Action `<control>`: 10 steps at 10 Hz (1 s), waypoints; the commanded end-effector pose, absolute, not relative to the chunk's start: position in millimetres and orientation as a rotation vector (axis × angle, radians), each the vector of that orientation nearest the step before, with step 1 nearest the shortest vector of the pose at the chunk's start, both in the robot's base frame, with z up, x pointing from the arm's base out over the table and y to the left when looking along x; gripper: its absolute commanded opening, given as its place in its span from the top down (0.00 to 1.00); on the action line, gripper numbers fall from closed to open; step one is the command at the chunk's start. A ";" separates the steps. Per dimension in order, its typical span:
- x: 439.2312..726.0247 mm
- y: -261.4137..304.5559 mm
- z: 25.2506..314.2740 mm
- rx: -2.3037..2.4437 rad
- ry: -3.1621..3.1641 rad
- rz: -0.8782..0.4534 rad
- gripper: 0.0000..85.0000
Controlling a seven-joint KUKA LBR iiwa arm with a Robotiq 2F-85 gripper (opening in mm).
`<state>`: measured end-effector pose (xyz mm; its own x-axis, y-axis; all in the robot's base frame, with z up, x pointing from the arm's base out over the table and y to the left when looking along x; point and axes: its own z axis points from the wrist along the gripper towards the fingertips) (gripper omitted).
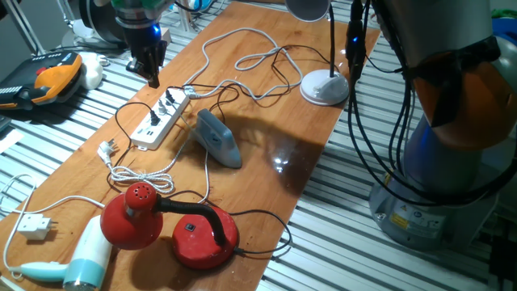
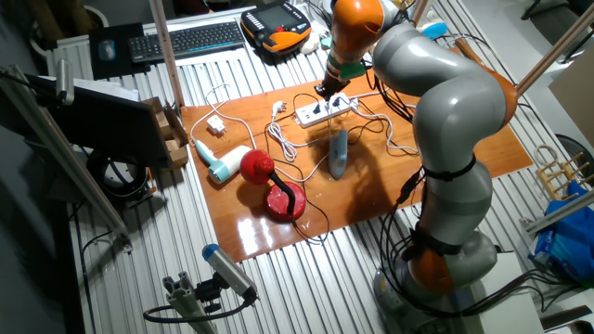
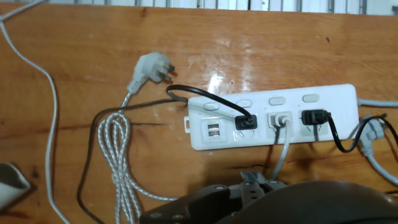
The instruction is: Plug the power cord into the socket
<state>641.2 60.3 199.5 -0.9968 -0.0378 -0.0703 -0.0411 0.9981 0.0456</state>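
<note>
Braided cord (image 3: 118, 149) coils beside socket (image 3: 273, 118) holding 3 plugs.

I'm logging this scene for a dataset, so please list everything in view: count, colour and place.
power strip: 1, white, far end of the wooden table, three plugs seated in it
black cords: 2, plugged into the strip, one beside the USB ports
braided cord: 1, white-grey, white plug lying loose left of the strip in the hand view
desk lamp: 1, red, near end of the table
hair dryer: 1, white and pale blue, beside the red lamp
white lamp base: 1, far right edge
grey-blue device: 1, mid-table
small adapter: 1, white, near left edge
gripper: 1, dark, above the strip; jaws shut
</note>
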 end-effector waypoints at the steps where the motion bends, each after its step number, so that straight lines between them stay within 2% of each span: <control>1: 641.2 60.7 199.5 0.013 3.067 0.057 1.00; 5: 641.2 60.7 199.5 0.055 3.084 -0.019 1.00; 10: 635.0 58.1 202.7 -0.133 3.135 0.062 1.00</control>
<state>633.3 58.1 203.1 -0.9963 -0.0855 -0.0061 -0.0856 0.9953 0.0446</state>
